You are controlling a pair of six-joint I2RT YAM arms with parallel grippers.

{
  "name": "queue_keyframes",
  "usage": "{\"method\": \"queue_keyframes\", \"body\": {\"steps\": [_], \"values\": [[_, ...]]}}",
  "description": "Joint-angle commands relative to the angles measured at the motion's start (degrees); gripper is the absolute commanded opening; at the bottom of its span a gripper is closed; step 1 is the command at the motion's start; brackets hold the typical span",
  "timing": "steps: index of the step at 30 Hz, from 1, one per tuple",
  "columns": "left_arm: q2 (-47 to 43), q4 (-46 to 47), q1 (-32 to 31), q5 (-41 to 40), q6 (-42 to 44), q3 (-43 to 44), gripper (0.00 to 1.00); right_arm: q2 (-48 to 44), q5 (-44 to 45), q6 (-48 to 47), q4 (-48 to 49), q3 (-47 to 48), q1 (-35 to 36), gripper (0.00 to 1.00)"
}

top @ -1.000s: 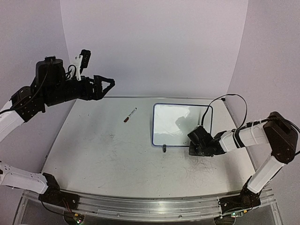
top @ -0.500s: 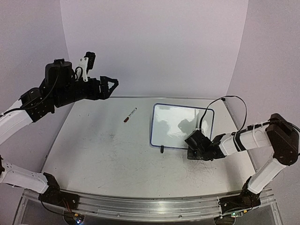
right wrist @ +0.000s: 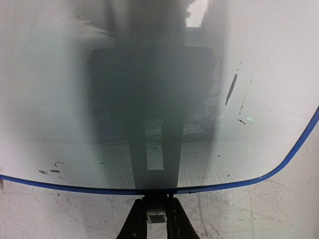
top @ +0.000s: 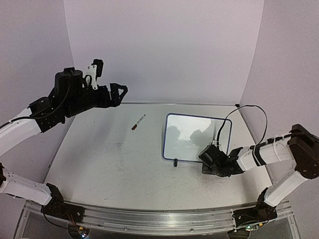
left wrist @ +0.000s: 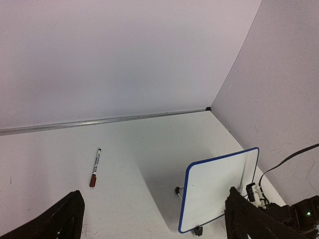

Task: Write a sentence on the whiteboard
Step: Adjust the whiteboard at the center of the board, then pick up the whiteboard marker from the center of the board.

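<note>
Shifted toward the right wall and tipped back since a second ago, the whiteboard (top: 192, 134) (left wrist: 219, 191) (right wrist: 149, 99) now stands slightly askew on the scuffed white counter (top: 109, 159), directly ahead of the right pincer (top: 210, 159) (right wrist: 155, 219), which has dropped lower and nearer the counter's front edge. That pincer is clenched toward the right end of the board's blue lower frame, its two dark fingers (right wrist: 135, 221) pinched tight on a small pale piece just under the frame; whether that piece is a foot or part of the stand cannot be told. From the right wrist, the board's glossy face fills the view above the fingers, carrying the arm's dark reflection and a few short dark strokes up and to the right of the pincer. One black clip foot (top: 175, 161) (left wrist: 198, 230) sits at the board's lower edge, to the left of the right pincer. Over the far left of the counter, the left pincer (top: 121, 91) (left wrist: 154, 226) has swung a little toward the middle and hangs high with its fingers spread wide, grasping nothing. A marker (top: 138, 122) (left wrist: 94, 167) with a dark red end lies on the counter below and ahead of the left pincer, well apart from the board.
</note>
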Motion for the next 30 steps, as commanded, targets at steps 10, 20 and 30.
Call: {"method": "queue_keyframes", "body": {"steps": [10, 20, 30], "values": [[1.92, 4.54, 0.44, -1.92, -3.75, -0.38, 0.99, -6.20, 4.55, 2.67, -5.61, 2.73, 2.38, 0.54], [10.48, 6.27, 4.39, 0.26, -11.39, -1.61, 0.99, -22.12, 4.68, -6.79, -4.00, 0.61, 2.39, 0.63], [26.44, 6.64, 8.89, 8.39, -19.54, 0.57, 1.00, -34.77, 4.01, -15.67, -3.98, 1.77, 2.02, 0.78]]}}
